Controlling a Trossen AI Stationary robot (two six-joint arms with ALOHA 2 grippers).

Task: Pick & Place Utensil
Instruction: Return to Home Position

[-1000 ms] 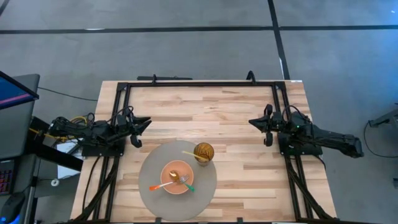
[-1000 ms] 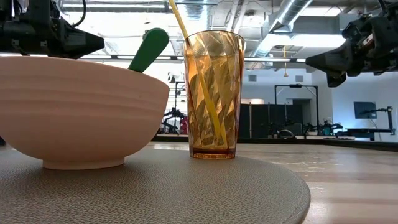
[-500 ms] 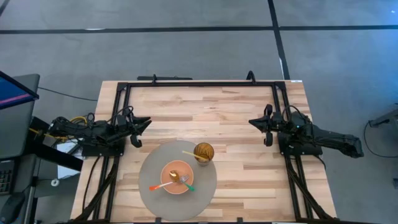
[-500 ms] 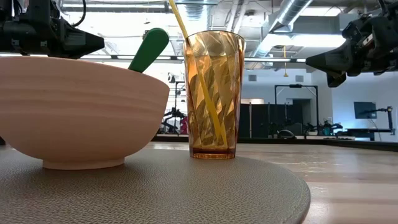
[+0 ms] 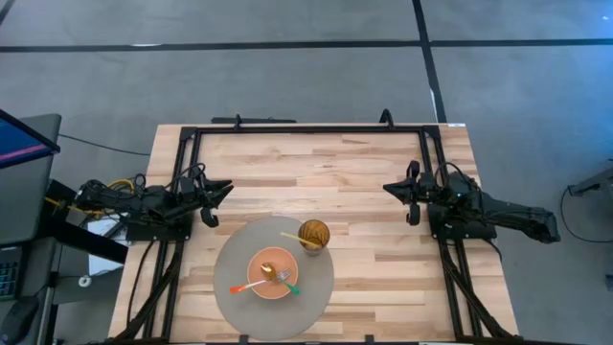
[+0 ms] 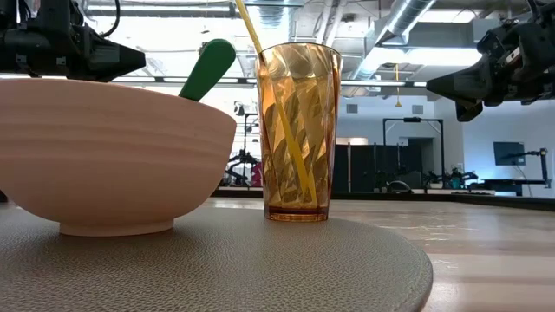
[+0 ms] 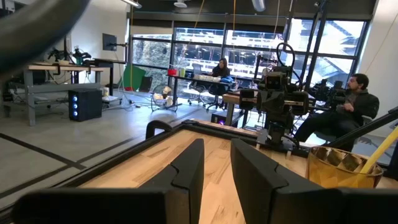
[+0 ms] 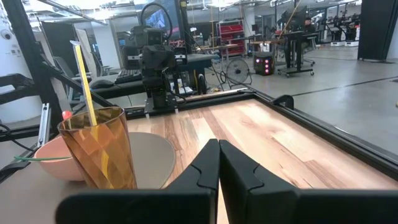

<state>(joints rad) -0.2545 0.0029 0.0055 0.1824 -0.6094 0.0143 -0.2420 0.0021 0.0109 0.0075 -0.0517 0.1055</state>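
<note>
1. Leaning in the brown cup (image 5: 313,233), the yellow straw (image 6: 248,26) runs its long axis from the cup's base up over the rim. In the high view its free end points toward the left arm's side.
2. The cup stands upright on the gray mat (image 5: 230,257), just beside the orange bowl (image 5: 272,275); the low view shows a gap between them.
3. The bowl holds the green spoon (image 5: 290,287), its handle angled over the rim toward the right arm's side. A second utensil (image 5: 239,287), orange-handled, angles the opposite way.
4. The left gripper (image 5: 226,188) hangs above the left side of the surface (image 5: 364,192), fingers narrowly apart, holding nothing.
5. The right gripper (image 5: 388,187) hangs above the right side, fingers pressed together, empty.
</note>
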